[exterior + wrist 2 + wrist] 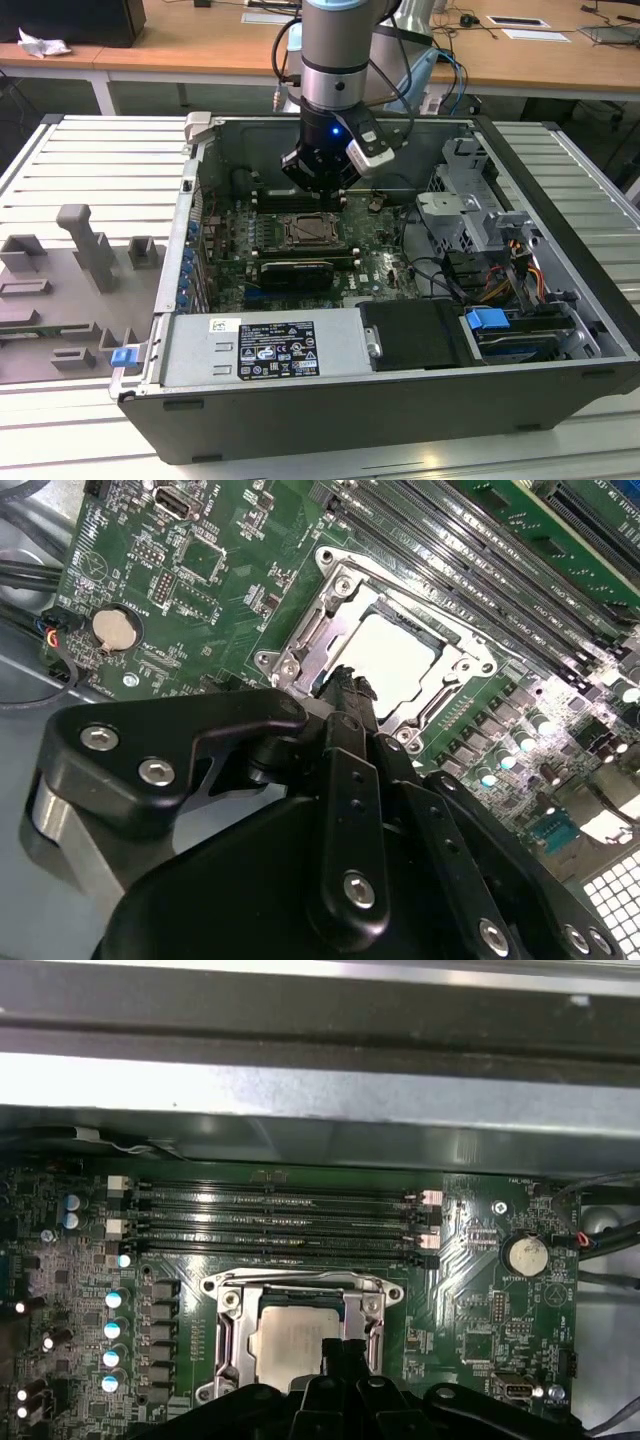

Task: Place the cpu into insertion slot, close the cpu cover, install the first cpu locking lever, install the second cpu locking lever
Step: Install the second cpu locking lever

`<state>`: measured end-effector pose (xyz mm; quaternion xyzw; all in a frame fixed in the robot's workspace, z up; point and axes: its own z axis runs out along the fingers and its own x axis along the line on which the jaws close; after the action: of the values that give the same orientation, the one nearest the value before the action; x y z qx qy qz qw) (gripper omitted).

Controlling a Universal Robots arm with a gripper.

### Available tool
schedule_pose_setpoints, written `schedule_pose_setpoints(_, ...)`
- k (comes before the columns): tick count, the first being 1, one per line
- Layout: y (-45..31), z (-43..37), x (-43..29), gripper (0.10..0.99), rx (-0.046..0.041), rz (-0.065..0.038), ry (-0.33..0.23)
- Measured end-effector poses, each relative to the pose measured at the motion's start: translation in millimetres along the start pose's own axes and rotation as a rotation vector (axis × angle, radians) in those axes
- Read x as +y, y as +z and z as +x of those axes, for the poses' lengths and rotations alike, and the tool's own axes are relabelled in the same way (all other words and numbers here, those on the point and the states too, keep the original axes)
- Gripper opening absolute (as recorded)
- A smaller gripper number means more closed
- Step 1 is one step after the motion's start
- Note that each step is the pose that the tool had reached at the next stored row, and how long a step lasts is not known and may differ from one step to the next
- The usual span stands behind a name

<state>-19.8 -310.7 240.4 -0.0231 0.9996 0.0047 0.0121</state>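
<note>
The cpu [395, 660] lies flat in the insertion slot [305, 232], its pale metal top showing in both wrist views [290, 1345]. The silver cpu cover [305, 645] lies down over the socket and frames the chip [232, 1332]. My gripper [345, 683] hangs just above the socket's edge with its black fingers pressed together and nothing between them [342, 1348]. In the exterior view the gripper [318, 180] sits inside the open computer case, slightly behind the socket. I cannot make out how the locking levers stand.
Long black memory slots [280, 1222] run beside the socket. A coin battery [113, 630] sits on the green board. A black graphics card [295, 272] lies in front of the socket, the power supply [265, 345] nearer still, and a drive cage [470, 215] with cables on the exterior view's right.
</note>
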Motion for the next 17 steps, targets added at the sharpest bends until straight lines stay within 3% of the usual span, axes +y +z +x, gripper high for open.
schedule_pose_setpoints(17, -11.5, -0.3, -0.9, 0.106, 0.0, 0.0, 0.0)
